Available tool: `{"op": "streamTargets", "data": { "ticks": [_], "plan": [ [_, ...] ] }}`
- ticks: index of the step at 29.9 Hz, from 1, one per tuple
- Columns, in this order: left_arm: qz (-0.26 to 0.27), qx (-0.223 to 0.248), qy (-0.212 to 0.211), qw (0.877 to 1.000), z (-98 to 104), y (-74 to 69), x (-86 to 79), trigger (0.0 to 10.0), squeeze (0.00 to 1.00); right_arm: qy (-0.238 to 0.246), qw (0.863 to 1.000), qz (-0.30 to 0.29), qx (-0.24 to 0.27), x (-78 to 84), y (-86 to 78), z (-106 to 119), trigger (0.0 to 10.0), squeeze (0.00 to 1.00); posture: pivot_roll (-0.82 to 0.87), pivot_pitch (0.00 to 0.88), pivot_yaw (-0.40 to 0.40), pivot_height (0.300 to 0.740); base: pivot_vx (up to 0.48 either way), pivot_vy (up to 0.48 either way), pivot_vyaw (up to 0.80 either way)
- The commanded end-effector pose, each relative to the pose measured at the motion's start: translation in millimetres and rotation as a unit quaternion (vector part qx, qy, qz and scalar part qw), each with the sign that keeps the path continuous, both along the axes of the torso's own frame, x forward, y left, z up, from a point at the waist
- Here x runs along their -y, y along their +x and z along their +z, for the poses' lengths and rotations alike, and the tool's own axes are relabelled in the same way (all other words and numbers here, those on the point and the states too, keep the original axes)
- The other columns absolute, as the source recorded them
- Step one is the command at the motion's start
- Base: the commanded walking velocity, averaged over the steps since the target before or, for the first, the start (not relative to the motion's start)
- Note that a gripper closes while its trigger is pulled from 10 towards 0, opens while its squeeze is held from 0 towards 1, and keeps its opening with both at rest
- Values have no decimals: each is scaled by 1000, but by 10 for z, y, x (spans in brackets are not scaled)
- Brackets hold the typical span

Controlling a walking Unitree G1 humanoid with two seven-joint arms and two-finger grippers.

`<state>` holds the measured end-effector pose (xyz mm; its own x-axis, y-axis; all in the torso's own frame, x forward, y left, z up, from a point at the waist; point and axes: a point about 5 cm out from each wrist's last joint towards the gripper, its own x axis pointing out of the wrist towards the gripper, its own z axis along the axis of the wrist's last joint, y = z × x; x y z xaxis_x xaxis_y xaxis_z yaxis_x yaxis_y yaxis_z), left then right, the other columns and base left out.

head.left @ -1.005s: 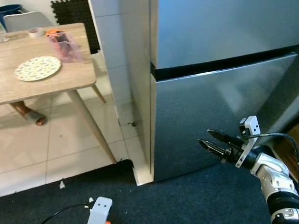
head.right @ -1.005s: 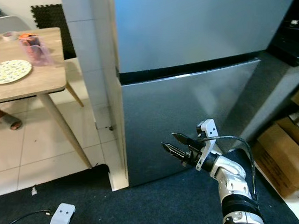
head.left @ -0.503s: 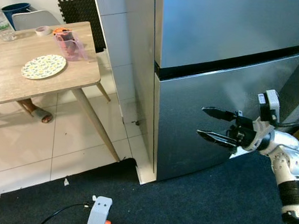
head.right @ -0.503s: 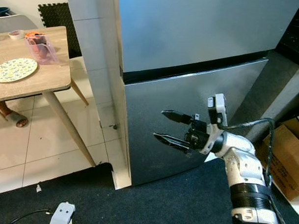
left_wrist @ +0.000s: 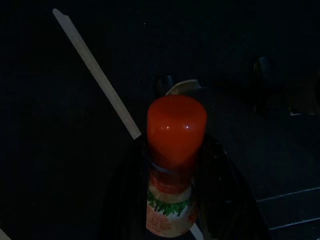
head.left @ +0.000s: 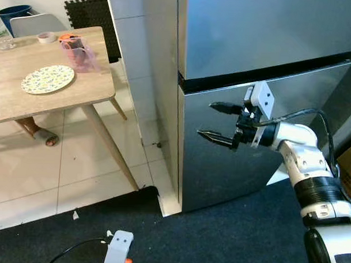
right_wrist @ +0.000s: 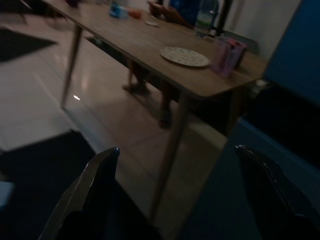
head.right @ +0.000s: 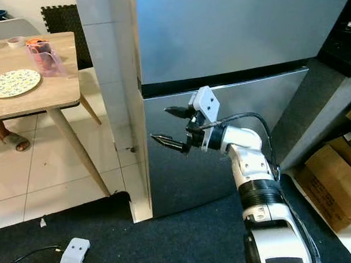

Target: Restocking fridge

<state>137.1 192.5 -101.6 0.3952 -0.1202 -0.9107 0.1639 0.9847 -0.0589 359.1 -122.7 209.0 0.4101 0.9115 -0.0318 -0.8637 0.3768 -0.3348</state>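
The steel fridge stands in front of me with its upper door (head.left: pixel 265 31) and lower door (head.left: pixel 220 173) both closed. A black seam (head.left: pixel 281 67) runs between them. My right gripper (head.left: pixel 205 118) is open and hangs in front of the top left corner of the lower door, fingers pointing left toward the door's edge. In the right wrist view its two fingers (right_wrist: pixel 100 175) spread wide, with nothing between them. In the dark left wrist view my left gripper (left_wrist: pixel 175 200) is shut on a bottle with a red cap (left_wrist: pixel 176 125) and a printed label.
A white tiled pillar (head.left: pixel 137 78) borders the fridge on the left. Further left stands a wooden table (head.left: pixel 26 103) with a patterned plate (head.left: pixel 47 79) and a pink jug (head.left: pixel 77 52); a sandalled foot (head.left: pixel 40 135) shows beneath. Dark carpet (head.left: pixel 229 237) lies before the fridge, cardboard boxes (head.right: pixel 332 183) to the right.
My right gripper has risen and moved left, from low before the lower door to its top left corner, and its fingers have spread wider. The camera has shifted slightly.
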Motion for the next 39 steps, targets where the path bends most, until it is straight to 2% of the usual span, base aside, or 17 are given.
{"op": "streamTargets", "data": {
  "ticks": [1,5,13,16,24,31,34,39],
  "plan": [
    [-8,-17,0,1000,-33,-91,16,10000,0,-25,999,-20,7,-75,76,-24,10000,0,-49,24,0,740,0,0,0],
    [-11,-18,0,1000,-37,-104,17,10000,0,-28,996,-82,16,-77,211,41,10000,0,-33,33,-13,740,0,0,0],
    [-3,-19,-4,1000,-43,-129,9,10000,0,-31,996,-76,29,-153,242,76,10000,0,-27,41,-20,740,0,0,697],
    [-2,-21,-5,1000,-48,-148,7,10000,0,-27,996,-78,33,-133,253,97,10000,0,-30,44,-19,740,0,0,794],
    [2,-15,-9,1000,-45,-133,27,10000,0,-20,996,-82,41,49,260,185,10000,0,-25,46,-20,740,0,0,794],
    [0,-11,-10,1000,-34,-96,36,10000,0,-2,997,-78,30,118,243,177,10000,0,-24,46,-24,740,0,0,789],
    [-1,-12,-12,1000,-36,-100,43,10000,0,-5,997,-78,25,158,235,146,10000,0,-19,44,-30,740,0,0,0],
    [4,-18,-14,1000,-55,-153,61,10000,0,-6,997,-73,26,281,202,169,10000,0,-22,42,-36,740,0,-480,0]
  ]
}}
